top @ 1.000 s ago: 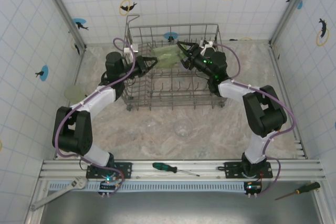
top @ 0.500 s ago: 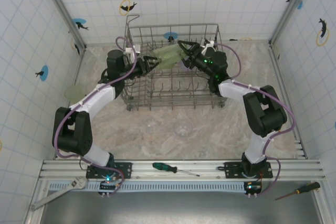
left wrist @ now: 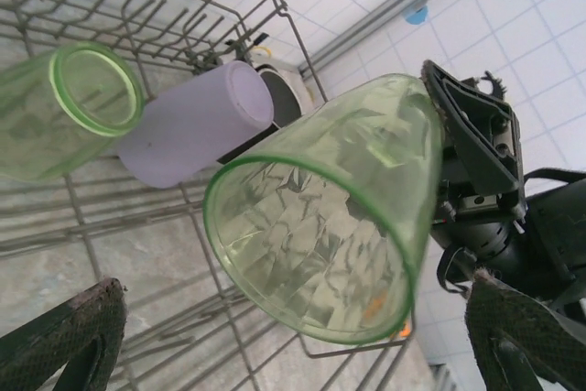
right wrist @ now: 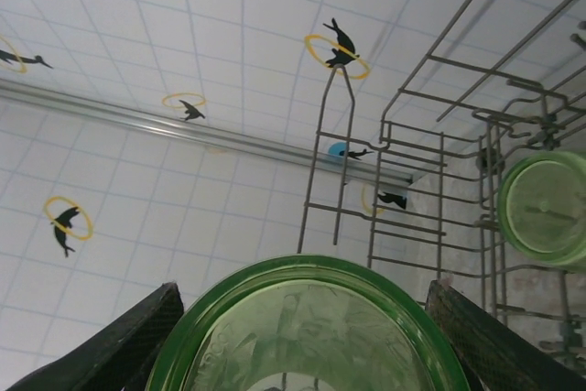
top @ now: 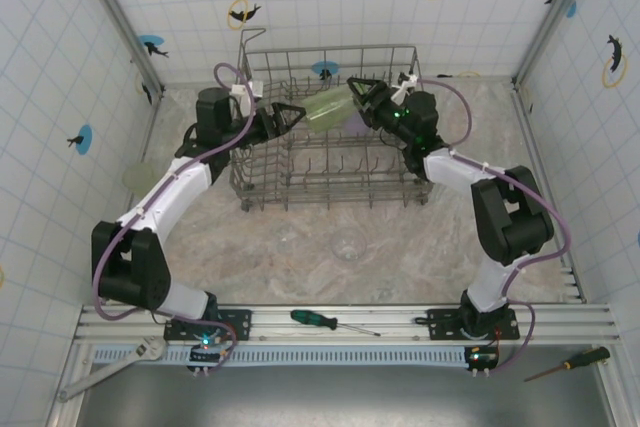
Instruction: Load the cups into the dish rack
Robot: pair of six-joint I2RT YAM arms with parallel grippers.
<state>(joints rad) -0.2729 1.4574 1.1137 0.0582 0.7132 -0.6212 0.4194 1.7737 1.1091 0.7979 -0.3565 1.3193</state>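
hanging over the far half of the dish rack, the green cup lies almost level, its long axis running side to side between the two grippers. its narrow base points at the right gripper and its wide mouth points at the left gripper. the right wrist view shows that gripper's fingers set on either side of the base end, clamped on the cup and bearing it alone. the left gripper is released. in the left wrist view its fingers stand spread wide, clear of the rim on both sides, and the mouth faces straight into its camera. the cup therefore lies ahead of both sets of jaws along one shared line, but the right arm alone has it. below and beyond it, the lilac cup and another green cup stand upside down among the tines. the next move looks to be the right arm's, turning the axis from level to upright with the mouth down and lowering the cup onto free tines beside those two. the left arm would do well to back off along that line first, since its open fingers sit close to the rim.
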